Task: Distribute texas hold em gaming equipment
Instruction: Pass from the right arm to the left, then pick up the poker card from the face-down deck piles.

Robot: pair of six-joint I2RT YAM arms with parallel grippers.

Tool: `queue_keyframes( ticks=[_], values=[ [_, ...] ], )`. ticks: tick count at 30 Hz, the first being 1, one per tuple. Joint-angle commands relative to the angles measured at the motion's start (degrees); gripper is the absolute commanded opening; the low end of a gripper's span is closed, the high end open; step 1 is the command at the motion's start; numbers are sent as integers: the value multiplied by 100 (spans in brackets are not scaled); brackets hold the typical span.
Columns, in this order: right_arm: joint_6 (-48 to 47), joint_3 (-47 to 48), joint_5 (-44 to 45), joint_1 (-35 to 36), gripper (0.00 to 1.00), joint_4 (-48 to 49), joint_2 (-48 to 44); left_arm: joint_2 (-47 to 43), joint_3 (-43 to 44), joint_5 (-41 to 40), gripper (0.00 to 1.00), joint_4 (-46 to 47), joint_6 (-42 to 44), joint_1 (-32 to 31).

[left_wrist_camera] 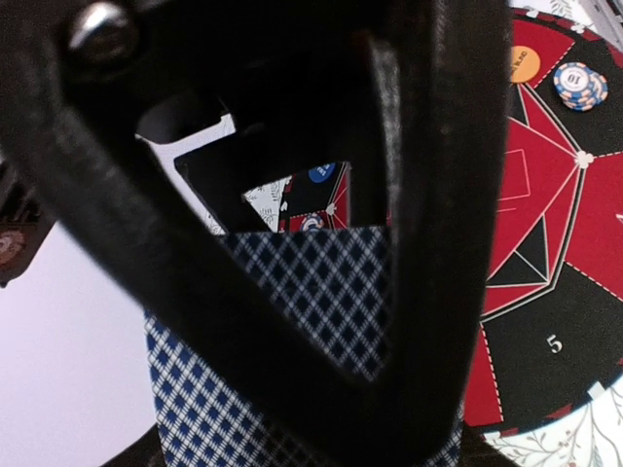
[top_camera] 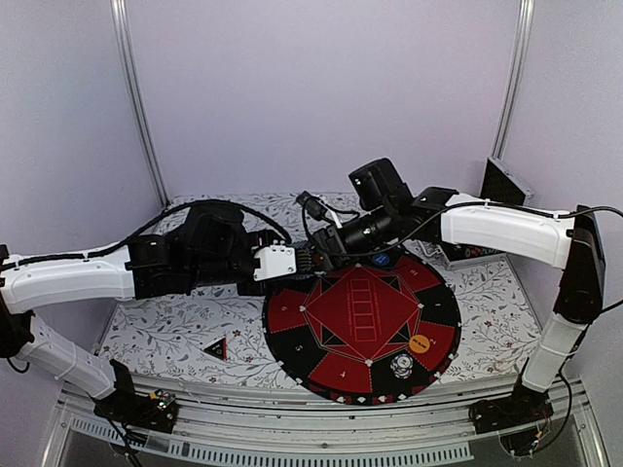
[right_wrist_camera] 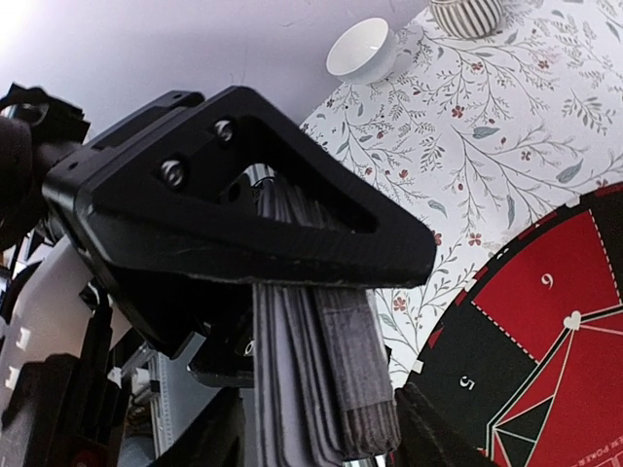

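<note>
Left gripper (top_camera: 304,261) grasps the card deck (left_wrist_camera: 311,282) above the mat's (top_camera: 282,336) far-left rim; whether the right gripper (top_camera: 326,248), also around it, grips or has let go, I cannot tell. Nearest lies the chip stack on the mat, then the black-red triangle (top_camera: 215,347) by the table's (top_camera: 165,331) near edge and orange disc (top_camera: 420,342) on the mat, blue disc (top_camera: 383,260) farthest. No dealt cards show, so dealing seems left.

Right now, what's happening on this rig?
The arms meet above the far-left edge of the mat, apparently a handover. A card deck sits between the fingers of the left gripper and the right gripper; unclear which bears it. A chip stack and orange disc lie on the mat.
</note>
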Motion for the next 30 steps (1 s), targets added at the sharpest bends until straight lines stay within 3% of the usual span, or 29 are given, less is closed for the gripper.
queue_keyframes(
  ticks=[1,10,22,30],
  values=[
    [105,169,259,27,58,128,142,-111,154,-29,63,167,-100,71],
    [315,-288,733,-308,59,58,-234,-209,111,-73,63,167,-178,88],
    [162,-100,239,-326,53,-104,-242,-134,141,-52,62,166,-312,138],
    [90,34,178,-323,54,-180,-284,-80,119,-3,61,99,-455,168]
  ],
)
